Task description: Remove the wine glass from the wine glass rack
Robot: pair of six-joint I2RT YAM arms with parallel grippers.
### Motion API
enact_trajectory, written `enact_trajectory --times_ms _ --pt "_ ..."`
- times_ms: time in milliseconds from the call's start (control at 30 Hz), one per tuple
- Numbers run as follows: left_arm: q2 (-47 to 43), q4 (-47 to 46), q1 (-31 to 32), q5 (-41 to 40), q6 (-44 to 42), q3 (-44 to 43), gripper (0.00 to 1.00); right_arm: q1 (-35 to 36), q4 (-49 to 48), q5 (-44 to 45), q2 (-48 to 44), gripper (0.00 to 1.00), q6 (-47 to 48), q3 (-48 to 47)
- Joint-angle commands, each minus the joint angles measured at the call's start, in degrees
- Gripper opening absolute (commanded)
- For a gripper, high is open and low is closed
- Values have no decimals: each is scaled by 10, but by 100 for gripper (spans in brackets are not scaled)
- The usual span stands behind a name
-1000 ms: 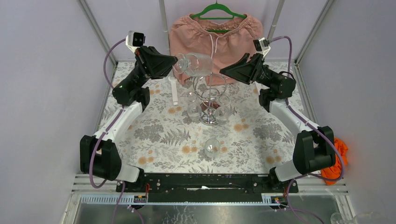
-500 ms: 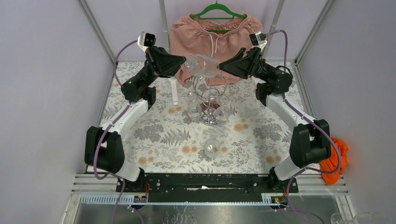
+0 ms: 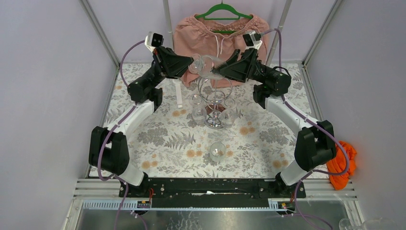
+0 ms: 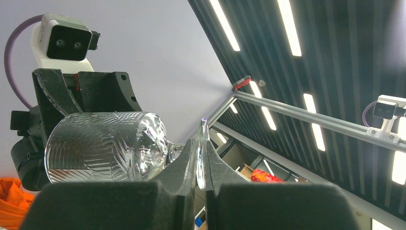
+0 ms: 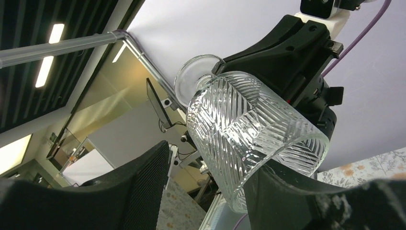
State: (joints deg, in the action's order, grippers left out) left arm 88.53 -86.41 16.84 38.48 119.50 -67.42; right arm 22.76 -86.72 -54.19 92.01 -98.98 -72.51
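Note:
A cut-pattern wine glass point(image 3: 205, 65) lies sideways in the air above the chrome wine glass rack point(image 3: 215, 98). My left gripper point(image 3: 192, 64) is shut on the glass's thin round foot point(image 4: 201, 143); the bowl point(image 4: 103, 147) points away from it. My right gripper point(image 3: 216, 72) is open, one finger inside the bowl's mouth, the other outside it. In the right wrist view the rim rests close over the right finger point(image 5: 297, 201), and the left finger point(image 5: 139, 191) stands apart from the glass.
Two more glasses point(image 3: 197, 113) point(image 3: 229, 114) hang low on the rack. Another glass point(image 3: 217, 151) lies on the floral table. Pink shorts point(image 3: 218, 36) on a green hanger hang behind. A white post point(image 3: 179, 93) stands left of the rack. An orange cloth point(image 3: 345, 160) lies at the right edge.
Both arms have drawn together. The left gripper carried the glass down and to the right; the right gripper moved left until its open fingers came astride the bowl's rim.

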Motion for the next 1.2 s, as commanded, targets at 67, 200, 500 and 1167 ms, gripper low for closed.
enact_trajectory --times_ms 67,200,500,1167 --pt "-1 -60 4 -9 -2 -19 0 16 -122 46 -10 60 -4 -21" --pt "4 -60 5 -1 -7 -15 0 20 -122 71 -12 52 -6 -21" --pt "10 -59 6 13 -22 5 0 20 -121 90 -21 33 -23 -26" --pt "28 -56 6 36 -35 1 34 20 -120 105 -50 0 -45 -20"
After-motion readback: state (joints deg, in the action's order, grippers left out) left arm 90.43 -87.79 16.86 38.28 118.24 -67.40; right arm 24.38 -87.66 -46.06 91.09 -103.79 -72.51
